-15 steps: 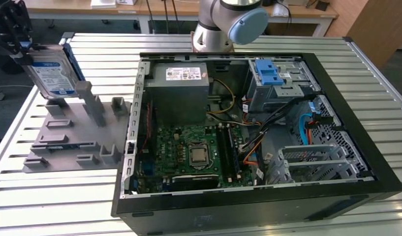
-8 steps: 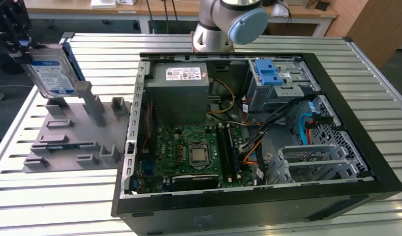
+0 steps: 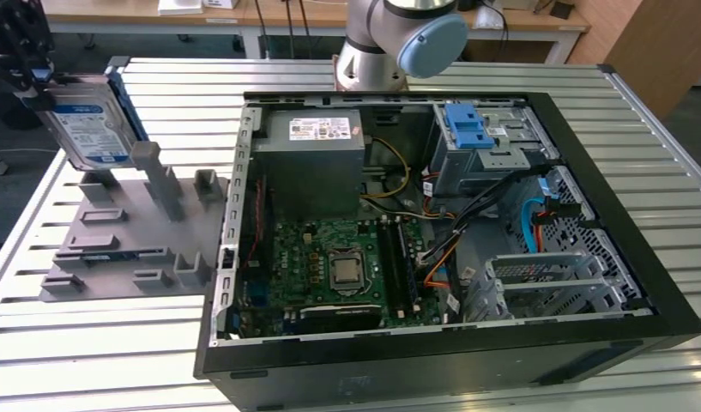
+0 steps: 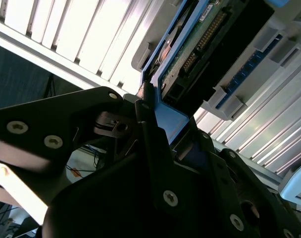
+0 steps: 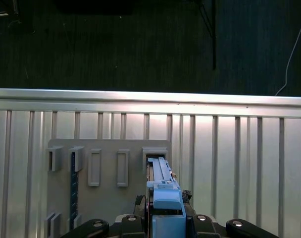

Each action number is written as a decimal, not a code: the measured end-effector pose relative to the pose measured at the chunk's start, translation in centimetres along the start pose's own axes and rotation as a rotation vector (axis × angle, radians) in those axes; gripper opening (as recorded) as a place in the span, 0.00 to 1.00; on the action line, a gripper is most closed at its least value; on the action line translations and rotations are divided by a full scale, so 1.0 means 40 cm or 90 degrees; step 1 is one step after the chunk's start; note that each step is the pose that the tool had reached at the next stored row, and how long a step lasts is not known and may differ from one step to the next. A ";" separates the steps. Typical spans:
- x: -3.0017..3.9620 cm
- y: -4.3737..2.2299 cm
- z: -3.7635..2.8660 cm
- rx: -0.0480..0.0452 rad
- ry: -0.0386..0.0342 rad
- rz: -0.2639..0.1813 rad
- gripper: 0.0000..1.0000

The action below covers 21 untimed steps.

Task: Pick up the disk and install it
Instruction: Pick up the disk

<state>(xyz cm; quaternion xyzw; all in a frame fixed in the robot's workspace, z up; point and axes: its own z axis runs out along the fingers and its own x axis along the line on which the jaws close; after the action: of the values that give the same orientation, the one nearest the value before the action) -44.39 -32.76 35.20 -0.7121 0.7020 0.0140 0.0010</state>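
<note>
Black gripper, exterior view's upper left: cut off by the frame edge, finger contact too dark to make out there. Flat silver hard disk with white-and-blue label: top corner behind the gripper. Grey robot arm with blue cap: cropped at the top edge. Black open computer case: front corner cropped at the bottom edge. In both wrist views the gripper body covers the disk's near end, and the label side is turned away.

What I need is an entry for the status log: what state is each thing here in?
gripper: shut on the disk.
disk: held upright on edge at the grey holder's end slot, not in the computer case.
grey holder: lying flat on the table, beside the case.
computer case: lying on its side, side panel off, inside exposed.
</note>
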 end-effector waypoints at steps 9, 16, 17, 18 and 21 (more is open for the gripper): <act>0.000 0.000 -0.008 0.0000 0.0000 0.000 0.36; 0.000 0.000 -0.015 0.0000 0.0000 0.000 0.36; 0.000 0.000 -0.015 0.0000 0.0000 0.000 0.36; 0.000 0.000 -0.016 0.0000 0.0000 0.000 0.36; 0.000 0.000 -0.019 0.0000 0.0000 0.000 0.36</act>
<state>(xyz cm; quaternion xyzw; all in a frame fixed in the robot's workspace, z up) -44.39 -32.76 35.97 -0.7121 0.7020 0.0140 0.0010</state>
